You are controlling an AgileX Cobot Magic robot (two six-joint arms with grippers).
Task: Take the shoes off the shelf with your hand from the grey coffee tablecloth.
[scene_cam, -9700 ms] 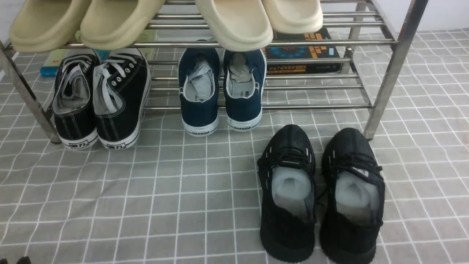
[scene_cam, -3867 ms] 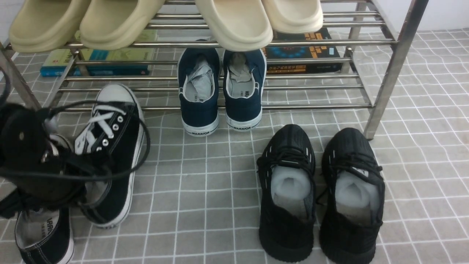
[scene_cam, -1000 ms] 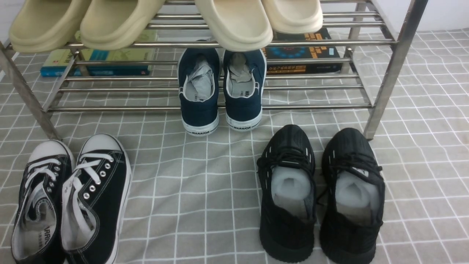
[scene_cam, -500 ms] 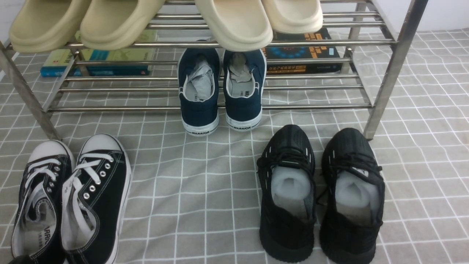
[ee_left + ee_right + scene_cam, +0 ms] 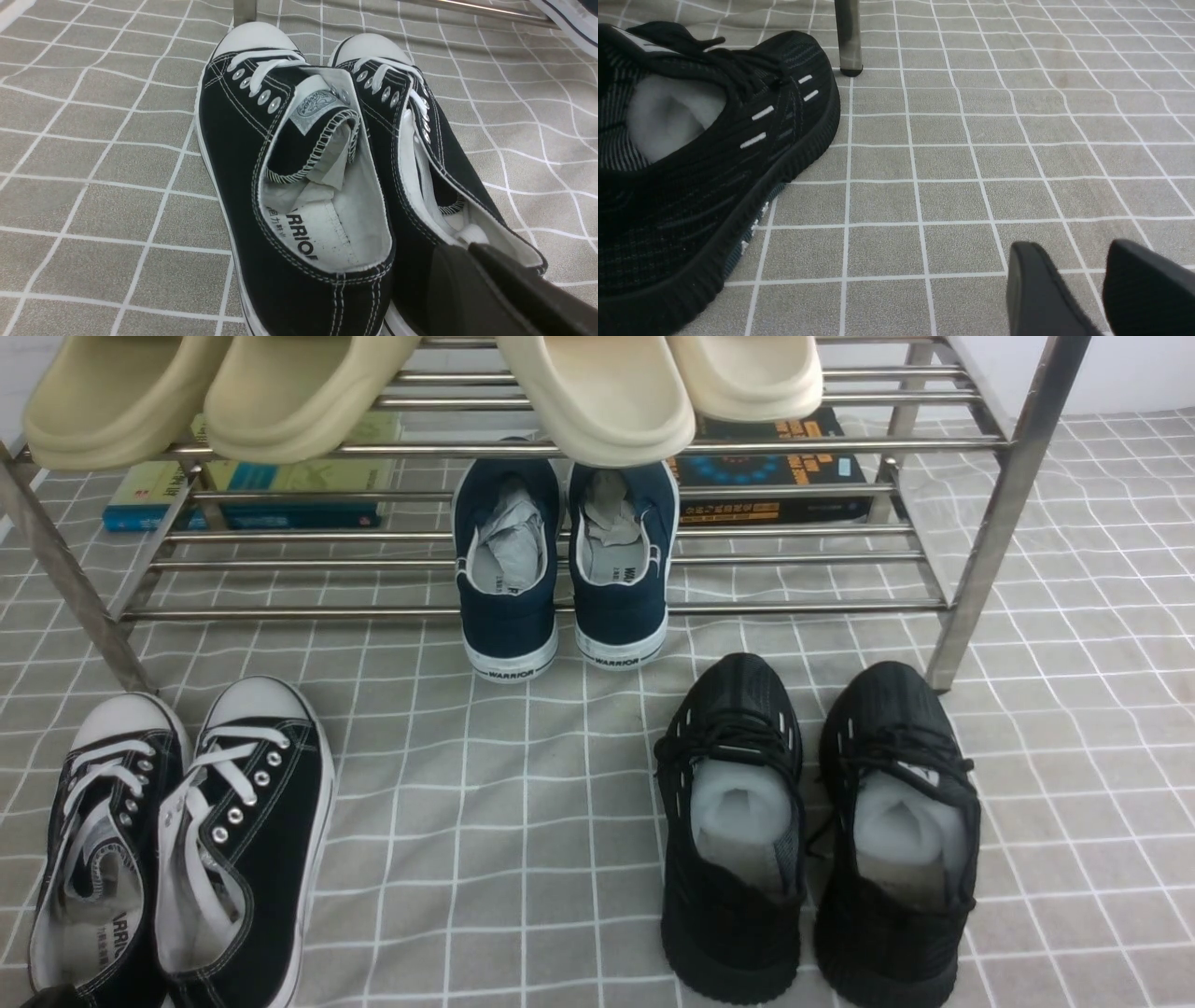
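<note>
1. While the grey coffee tablecloth (image 5: 523, 821) fills the whole floor of the front view, everything else rests on it; white grid lines, slight wrinkles.
2. Shelf (image 5: 980, 551): 2 tiers of steel rods. Upper tier carries beige slippers (image 5: 597, 392); the navy blue pair (image 5: 565, 569) sits heels-out on the lower rods, with books (image 5: 775, 476) lying behind.
3. All-black knit sneakers (image 5: 817, 831): on the cloth in front of the shelf's right leg, side by side.
4. Shoes (image 5: 177, 840) (black canvas, white laces and toe caps): both on the cloth at the near left, toes toward the shelf, touching each other, fully off the rods. The lower tier's left portion holds no shoe.
5. Left gripper (image 5: 495, 289): dark fingers at the heel of 1 shoe in the left wrist view, holding nothing that I can see; whether it touches the heel cannot be told; it stands nearly shut.
6. Right gripper (image 5: 1087, 289): 2 fingers with a narrow gap, nothing between them, above bare cloth near the knit sneaker.
7. Judgement: the removal step looks finished; the left arm seems to be at the retreat stage.
8. Next move calls for lifting clear without snagging the heel or laces.
</note>
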